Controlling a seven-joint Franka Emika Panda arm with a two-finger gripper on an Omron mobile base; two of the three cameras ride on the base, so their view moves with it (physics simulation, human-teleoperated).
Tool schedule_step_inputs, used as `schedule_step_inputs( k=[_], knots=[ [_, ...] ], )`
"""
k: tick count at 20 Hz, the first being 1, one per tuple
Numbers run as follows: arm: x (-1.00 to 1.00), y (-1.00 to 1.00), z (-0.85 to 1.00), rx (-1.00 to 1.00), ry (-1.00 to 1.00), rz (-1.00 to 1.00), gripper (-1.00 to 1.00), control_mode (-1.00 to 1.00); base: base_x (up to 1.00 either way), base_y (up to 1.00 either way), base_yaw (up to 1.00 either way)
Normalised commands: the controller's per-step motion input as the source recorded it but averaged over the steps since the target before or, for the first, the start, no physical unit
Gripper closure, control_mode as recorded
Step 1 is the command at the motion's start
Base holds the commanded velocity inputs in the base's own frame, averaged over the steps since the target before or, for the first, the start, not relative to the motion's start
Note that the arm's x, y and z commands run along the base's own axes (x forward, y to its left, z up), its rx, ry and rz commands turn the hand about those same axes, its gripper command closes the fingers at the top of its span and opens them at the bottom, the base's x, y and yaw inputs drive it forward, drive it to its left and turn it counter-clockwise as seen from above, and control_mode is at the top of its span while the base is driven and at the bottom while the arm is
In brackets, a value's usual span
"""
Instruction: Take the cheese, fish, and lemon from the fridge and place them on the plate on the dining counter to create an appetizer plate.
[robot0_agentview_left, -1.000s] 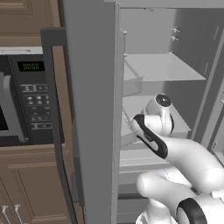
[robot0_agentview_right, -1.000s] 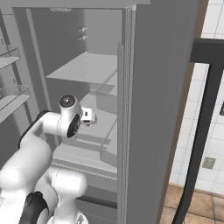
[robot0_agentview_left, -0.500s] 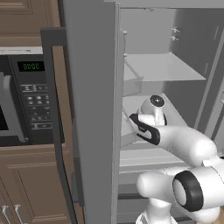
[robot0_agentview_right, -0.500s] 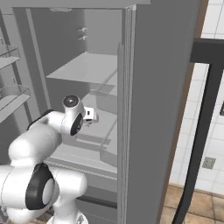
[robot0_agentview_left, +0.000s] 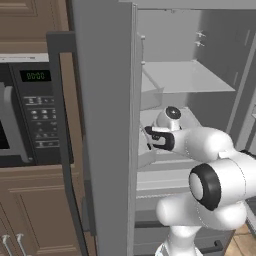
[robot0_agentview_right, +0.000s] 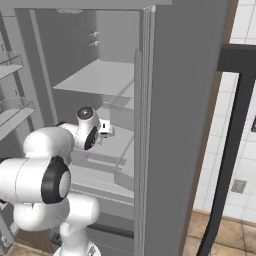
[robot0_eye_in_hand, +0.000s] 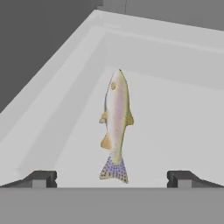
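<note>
A slender silvery-tan fish (robot0_eye_in_hand: 115, 124) with a pink stripe lies on the pale floor of a fridge shelf tray, tail toward me. My gripper (robot0_eye_in_hand: 111, 178) hovers just short of the tail, open, its fingertips (robot0_eye_in_hand: 41, 177) spread wider than the fish with nothing between them. The arm reaches into the open grey fridge (robot0_agentview_left: 220, 55), and the gripper (robot0_agentview_left: 149, 139) is over the middle shelf (robot0_agentview_right: 117, 145). The cheese, lemon, plate and dining counter are out of view.
The open fridge door (robot0_agentview_left: 105, 125) stands to the arm's left, with a black microwave (robot0_agentview_left: 30, 115) in wood cabinets beyond it. An upper shelf (robot0_agentview_left: 185, 75) hangs above the hand. Door bins (robot0_agentview_right: 15, 112) sit at the left, and a tiled wall (robot0_agentview_right: 245, 150) at the right.
The arm has folded, its large joint swinging up in front of the base cameras. The hand has pushed a little farther left and deeper over the fridge shelf.
</note>
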Motion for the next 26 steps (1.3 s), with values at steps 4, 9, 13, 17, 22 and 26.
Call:
schedule_step_inputs(
  k=[4,9,13,17,22,26],
  knots=[
    [0.32,0.0,-0.33,0.0,0.0,0.0,-1.0,-1.0,0.0,0.0,0.0],
    [0.3,0.0,-0.35,0.0,0.0,0.0,-1.0,-1.0,0.0,0.0,0.0],
    [0.38,0.01,-0.22,0.0,0.0,0.0,-1.0,-1.0,0.0,0.0,0.0],
    [0.41,0.02,-0.17,0.0,0.0,0.0,-1.0,-1.0,0.0,0.0,0.0],
    [0.23,0.0,-0.34,0.0,0.0,0.0,-1.0,-1.0,0.0,0.0,0.0],
    [0.0,0.0,-0.55,0.0,0.0,0.0,1.0,-1.0,0.0,0.0,0.0]
  ],
)
